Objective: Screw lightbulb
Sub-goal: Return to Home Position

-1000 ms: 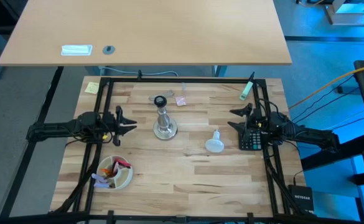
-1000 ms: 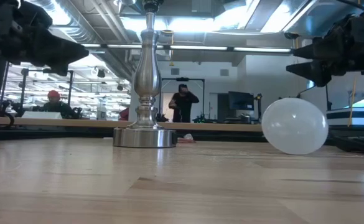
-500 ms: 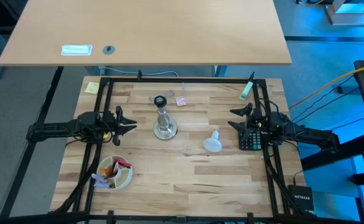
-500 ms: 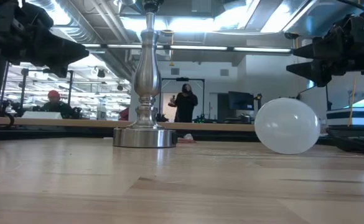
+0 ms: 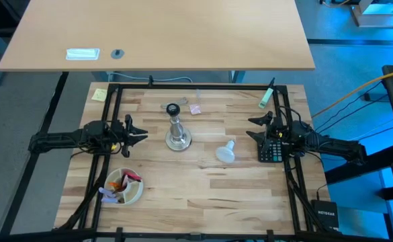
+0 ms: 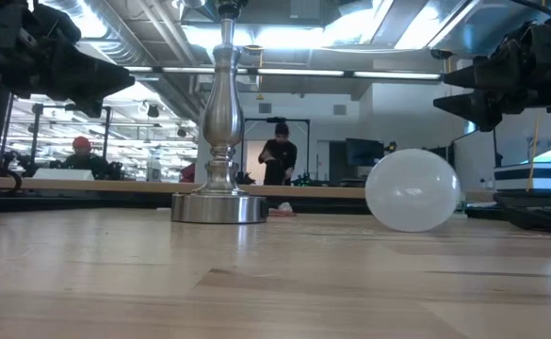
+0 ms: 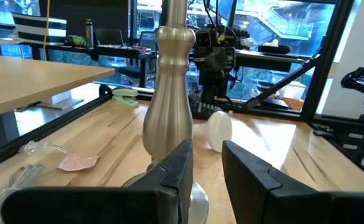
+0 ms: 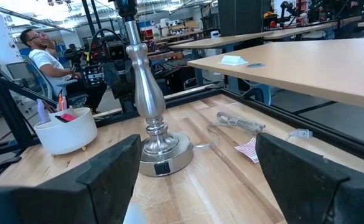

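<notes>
The white frosted lightbulb (image 5: 226, 152) lies on its side on the wooden table, right of centre, with its silvery base (image 5: 231, 144) pointing toward the far edge. It also shows in the low view (image 6: 412, 190) and the left wrist view (image 7: 219, 129). The silvery stand (image 5: 177, 134) with its black socket top stands upright on its flared foot (image 6: 218, 208) left of the bulb. My left gripper (image 5: 141, 137) hovers mostly shut left of the stand, its fingers a narrow gap apart (image 7: 206, 168). My right gripper (image 5: 252, 128) hovers open right of the bulb, fingers wide apart (image 8: 197, 180). Neither touches anything.
A white bowl (image 5: 123, 186) with pens stands at the near left. A dark calculator (image 5: 271, 149) lies under my right arm. A clear cable, a pink paper (image 5: 196, 109), a yellow note (image 5: 99, 94) and a green marker (image 5: 267, 97) lie near the far edge. A person (image 6: 277, 155) stands in the room behind.
The lightbulb has rolled along the table toward its left edge, closer to the stand, still lying on its side. Both arms have kept still.
</notes>
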